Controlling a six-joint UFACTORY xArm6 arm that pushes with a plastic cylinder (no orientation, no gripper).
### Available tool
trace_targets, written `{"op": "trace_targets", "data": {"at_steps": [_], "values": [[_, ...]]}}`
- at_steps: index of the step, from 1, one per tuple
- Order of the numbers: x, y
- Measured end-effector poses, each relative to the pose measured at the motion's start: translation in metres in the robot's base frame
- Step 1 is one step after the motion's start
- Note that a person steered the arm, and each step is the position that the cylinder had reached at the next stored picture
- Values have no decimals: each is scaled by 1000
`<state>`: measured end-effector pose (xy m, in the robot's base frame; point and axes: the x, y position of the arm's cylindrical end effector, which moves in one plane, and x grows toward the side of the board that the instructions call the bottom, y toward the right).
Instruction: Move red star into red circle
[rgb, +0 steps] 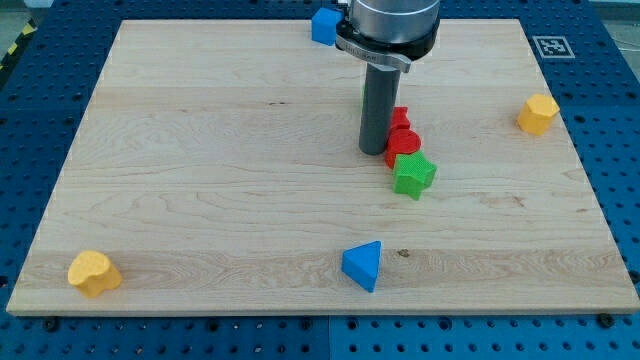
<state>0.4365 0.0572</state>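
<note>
The arm ends in a straight dark rod with no claw, so it has no open or closed state to report. The tip (373, 151) rests on the pale wooden board (200, 150) slightly to the view's right of centre. The red star-shaped block (399, 117) sits at about two o'clock from the tip, partly hidden behind the rod. The red circular block (403, 141) lies just beside the tip at three o'clock and touches the star's lower edge. A green star-shaped block (413, 174) presses against the circle from five o'clock. A blue block (324, 25) sits at the board's twelve o'clock edge, partly behind the arm. A yellow block (538, 114) is out at three o'clock, a blue triangular block (362, 265) at six o'clock, and a yellow heart-shaped block (93, 272) at eight o'clock near the corner.
</note>
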Motion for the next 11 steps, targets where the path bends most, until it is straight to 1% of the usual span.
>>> {"op": "trace_targets", "data": {"at_steps": [3,4,5,6,7,8,10,11], "values": [[8,-1],[-1,-23],[-26,-42],[-41,-41],[-68,-40],[-76,-38],[-70,10],[-51,14]]}}
